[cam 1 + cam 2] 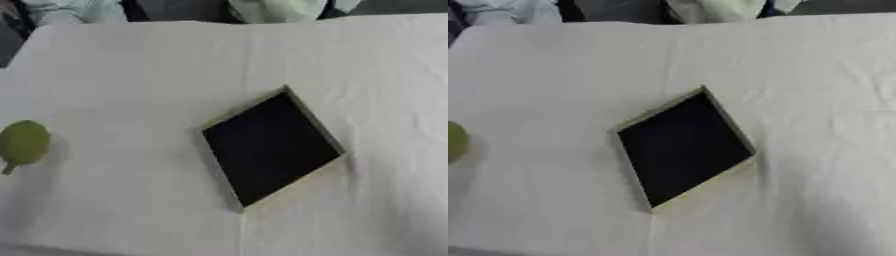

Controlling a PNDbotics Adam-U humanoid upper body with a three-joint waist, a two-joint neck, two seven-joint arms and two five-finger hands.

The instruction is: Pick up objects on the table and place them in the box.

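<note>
box (271,148): dark inside, askew on white cloth (131,75) | green fruit (23,143): far left, well apart

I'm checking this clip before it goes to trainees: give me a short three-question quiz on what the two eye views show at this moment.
1. True or false: the green pear-shaped fruit already lies inside the box.
2. Which side of the box is the fruit on? A) the robot's left, B) the robot's right, C) behind it, at the far edge.
3. Fill in: the table is covered with a ____ cloth.

Key:
1. False. The fruit lies on the cloth, apart from the box, whose dark inside shows nothing in it.
2. A. It lies near the left edge of the views.
3. White.
Neither robot hand shows in either view.
</note>
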